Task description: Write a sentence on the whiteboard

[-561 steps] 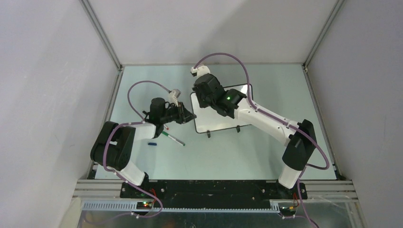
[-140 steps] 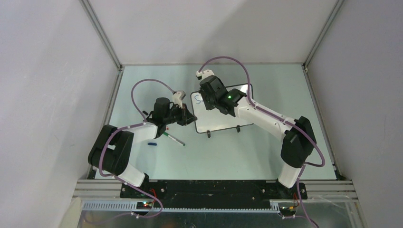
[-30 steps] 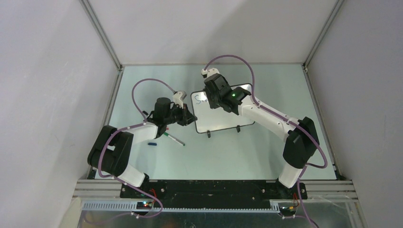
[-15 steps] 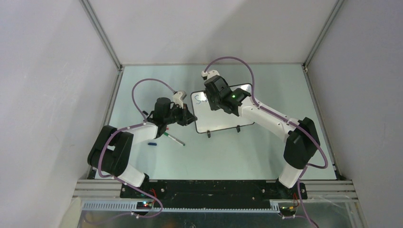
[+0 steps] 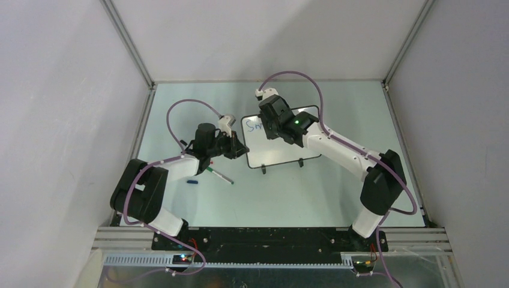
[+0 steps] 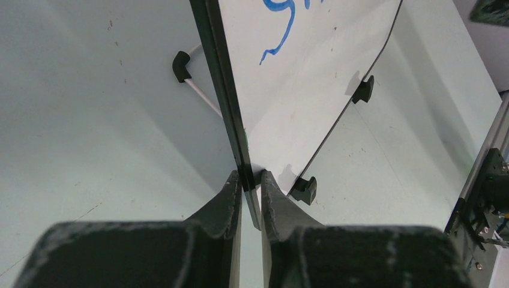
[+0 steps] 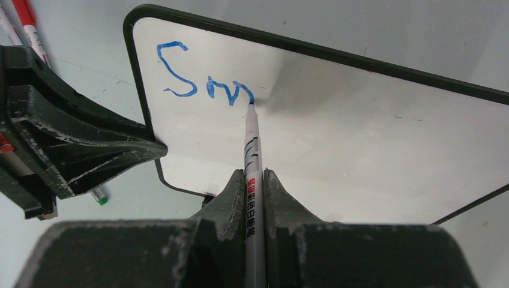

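**Blue "Sm" is now on the board, and the marker tip sits at the end of the m**

The board point(image 5: 282, 150) sits mid-table, slightly toward the far side, with its two black feet along its near edge. The left gripper point(image 6: 247, 180) pinches the board's left edge. Its jaws are narrow and closed on the black frame, steadying the board. The right gripper point(image 7: 254, 177) reaches in from the right with its jaws clamped on a marker point(image 7: 252, 144). The marker's tip touches the board near the far left corner.

A few seconds ago only a blue S showed there. Over the last second the writing point(image 7: 204, 84) has gained a complete m, and the right gripper has drifted slightly to the right. The left gripper has not moved, and the board has stayed put.

The sentence looks barely begun, with two letters down and wide white space to the right and nearer. The next stroke probably starts just right of the m.

A spare pen point(image 5: 219, 175) lies on the table point(image 5: 336, 108), near the left arm.
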You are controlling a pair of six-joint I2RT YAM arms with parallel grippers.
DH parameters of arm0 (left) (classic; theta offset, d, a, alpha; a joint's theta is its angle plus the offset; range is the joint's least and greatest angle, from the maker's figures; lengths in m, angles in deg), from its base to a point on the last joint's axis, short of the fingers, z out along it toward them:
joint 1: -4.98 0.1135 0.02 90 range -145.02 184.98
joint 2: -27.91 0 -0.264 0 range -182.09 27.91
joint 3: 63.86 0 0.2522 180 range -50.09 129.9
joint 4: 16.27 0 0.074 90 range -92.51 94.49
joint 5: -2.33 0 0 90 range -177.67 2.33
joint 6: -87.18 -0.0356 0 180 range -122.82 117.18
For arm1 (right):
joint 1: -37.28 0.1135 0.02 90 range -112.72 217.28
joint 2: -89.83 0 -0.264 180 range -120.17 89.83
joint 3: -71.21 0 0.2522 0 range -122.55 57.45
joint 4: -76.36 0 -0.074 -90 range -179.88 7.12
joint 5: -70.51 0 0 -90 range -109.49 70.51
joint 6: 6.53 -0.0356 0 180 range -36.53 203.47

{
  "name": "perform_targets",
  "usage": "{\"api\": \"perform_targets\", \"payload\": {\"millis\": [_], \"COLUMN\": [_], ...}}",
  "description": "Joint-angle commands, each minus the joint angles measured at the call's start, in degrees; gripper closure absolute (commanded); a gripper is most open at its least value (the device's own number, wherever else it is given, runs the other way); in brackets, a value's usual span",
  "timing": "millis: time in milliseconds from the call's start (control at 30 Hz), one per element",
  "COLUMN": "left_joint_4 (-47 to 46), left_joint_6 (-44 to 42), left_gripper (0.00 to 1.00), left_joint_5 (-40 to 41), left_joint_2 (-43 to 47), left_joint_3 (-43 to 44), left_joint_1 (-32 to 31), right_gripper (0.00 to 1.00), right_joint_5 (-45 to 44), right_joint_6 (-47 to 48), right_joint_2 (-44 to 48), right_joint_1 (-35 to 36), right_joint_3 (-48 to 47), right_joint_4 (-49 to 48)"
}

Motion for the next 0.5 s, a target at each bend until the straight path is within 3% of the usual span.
{"api": "perform_targets", "payload": {"millis": [0, 467], "left_joint_4": [2.40, 2.74], "left_joint_6": [-2.98, -3.17], "left_gripper": [1.00, 1.00], "left_joint_5": [0.57, 0.82], "left_joint_2": [1.01, 0.98], "left_joint_3": [1.08, 1.19], "left_joint_1": [-0.96, -0.98], "right_gripper": [1.00, 1.00], "right_joint_5": [-0.84, -0.94], "right_joint_6": [0.14, 0.60], "right_joint_2": [5.04, 6.45], "right_joint_1": [0.15, -0.75], "right_joint_3": [-0.66, 0.84], "right_joint_4": [-0.63, -6.25]}}
